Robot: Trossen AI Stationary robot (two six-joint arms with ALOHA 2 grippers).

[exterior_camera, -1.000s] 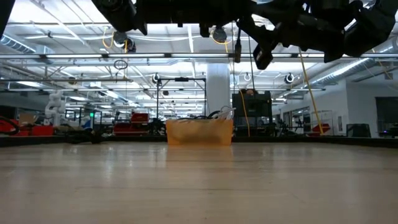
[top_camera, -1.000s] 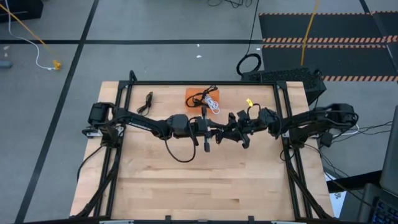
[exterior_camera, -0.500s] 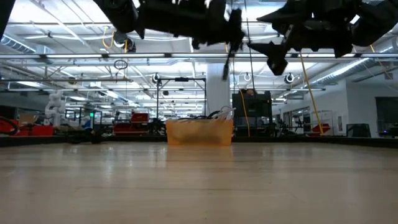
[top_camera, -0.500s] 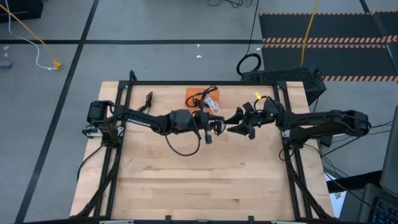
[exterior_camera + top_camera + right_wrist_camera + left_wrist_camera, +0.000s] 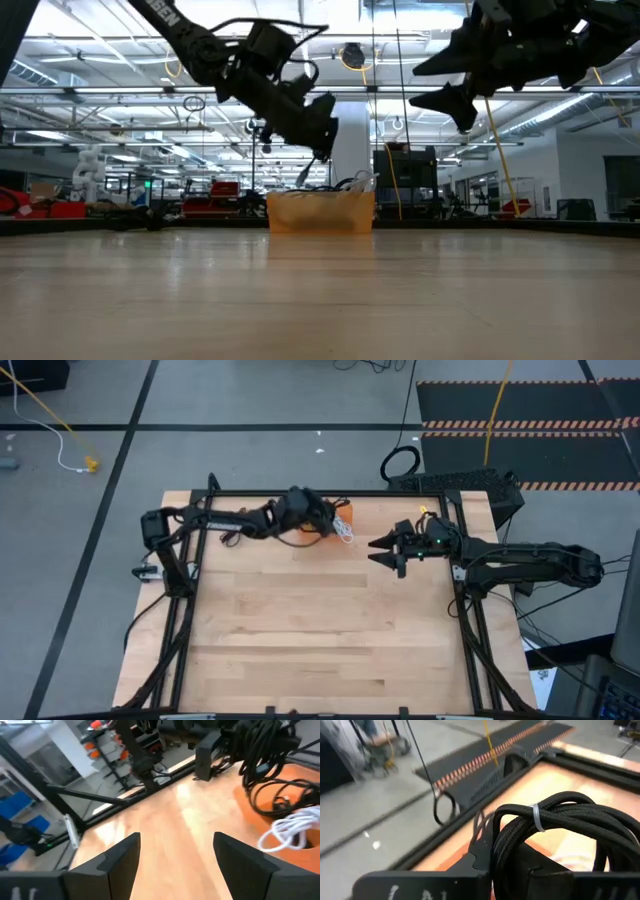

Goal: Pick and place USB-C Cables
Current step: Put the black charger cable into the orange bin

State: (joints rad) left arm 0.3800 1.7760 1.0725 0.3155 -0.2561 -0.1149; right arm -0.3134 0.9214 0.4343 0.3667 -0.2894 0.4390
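Note:
My left gripper (image 5: 318,520) hovers over the orange bin (image 5: 343,512) at the table's far edge, shut on a black USB-C cable bundle (image 5: 560,817) bound with a white tie. In the bin lie a white cable (image 5: 290,832) and another black cable (image 5: 272,795); the white one trails over the bin's edge (image 5: 346,534). In the low view the bin (image 5: 320,212) sits under the left gripper (image 5: 318,125). My right gripper (image 5: 385,553) is open in the air, right of the bin, its fingers (image 5: 120,857) pointing toward the table's left. My left gripper pinches the black cable bundle between its two fingers (image 5: 481,851), beside the looped part with the white tie (image 5: 536,815). The bundle is lifted clear above the orange bin. One loose end (image 5: 303,177) hangs below the fingers.
A black frame (image 5: 330,493) runs along the far edge just behind the bin. Bare wooden tabletop (image 5: 320,630) stretches over the middle and near side. A thick black cable loop (image 5: 400,463) and striped mats (image 5: 520,425) lie on the floor beyond.
My left gripper has swung from the table's middle toward the far edge and now stands over the orange bin, carrying the black cable bundle and coming lower. My right gripper has parted from it and drawn slightly toward the far edge.

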